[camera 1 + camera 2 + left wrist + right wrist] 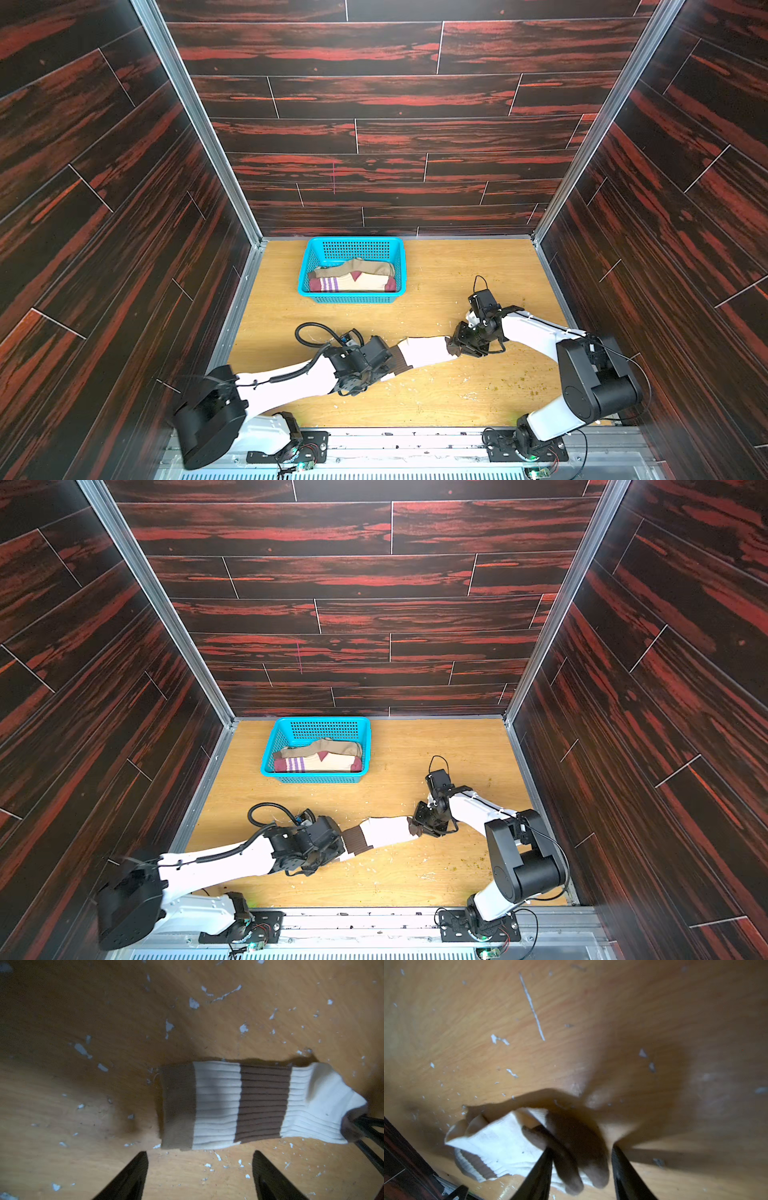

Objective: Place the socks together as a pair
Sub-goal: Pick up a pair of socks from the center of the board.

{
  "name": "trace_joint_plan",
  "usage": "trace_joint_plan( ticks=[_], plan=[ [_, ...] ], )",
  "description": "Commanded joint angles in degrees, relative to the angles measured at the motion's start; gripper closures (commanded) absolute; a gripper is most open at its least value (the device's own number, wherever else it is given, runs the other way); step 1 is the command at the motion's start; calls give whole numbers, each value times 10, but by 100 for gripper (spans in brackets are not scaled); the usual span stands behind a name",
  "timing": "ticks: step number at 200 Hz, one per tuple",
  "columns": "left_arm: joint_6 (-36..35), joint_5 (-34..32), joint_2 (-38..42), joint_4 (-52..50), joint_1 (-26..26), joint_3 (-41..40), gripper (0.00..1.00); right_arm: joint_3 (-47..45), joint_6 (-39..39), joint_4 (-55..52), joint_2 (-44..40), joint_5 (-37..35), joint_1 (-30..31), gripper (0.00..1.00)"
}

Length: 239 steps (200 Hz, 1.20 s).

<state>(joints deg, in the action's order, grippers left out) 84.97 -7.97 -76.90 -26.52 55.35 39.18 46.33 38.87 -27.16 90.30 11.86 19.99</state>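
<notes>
The white socks with brown bands (424, 351) are lying on the worktop (436, 399), cuffs just beside the left hand (200, 1152) (its fingers are sitting apart). The toes are sitting between the right hand's (581, 1147) fingers; squeezing or not, nobody can tell.

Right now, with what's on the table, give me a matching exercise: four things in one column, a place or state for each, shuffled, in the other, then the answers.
Things
1. blue basket
2. white sock with brown bands
3. maroon sock with purple stripes
4. left hand

Places or states
A. inside the basket
B. open, at the banded sock's cuff end
C. at the back of the table
D. stretched across the table's front half

Pairs: 1-C, 2-D, 3-A, 4-B
</notes>
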Motion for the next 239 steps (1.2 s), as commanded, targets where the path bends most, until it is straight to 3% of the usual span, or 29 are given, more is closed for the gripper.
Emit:
trace_joint_plan(
  ticks=[1, 82, 114, 140, 180, 239],
  plan=[
    [26, -9, -29, -18, 9, 12, 22, -7, -7, -4, 13, 3, 5, 52],
    [6, -5, -153, -42, 12, 49, 56, -25, -9, 8, 14, 21, 7, 62],
    [-34, -2, -208, -59, 11, 110, 71, -30, -9, 13, 14, 26, 7, 77],
    [-51, -9, -209, -58, 9, 121, 91, -35, -7, 15, 6, 34, 8, 89],
    [-90, -65, -141, -122, 5, 173, 95, -25, -1, 0, -54, 45, 8, 98],
    [-123, -66, -72, -111, -17, 207, 97, 48, 9, -40, -101, 94, 8, 100]
  ],
)
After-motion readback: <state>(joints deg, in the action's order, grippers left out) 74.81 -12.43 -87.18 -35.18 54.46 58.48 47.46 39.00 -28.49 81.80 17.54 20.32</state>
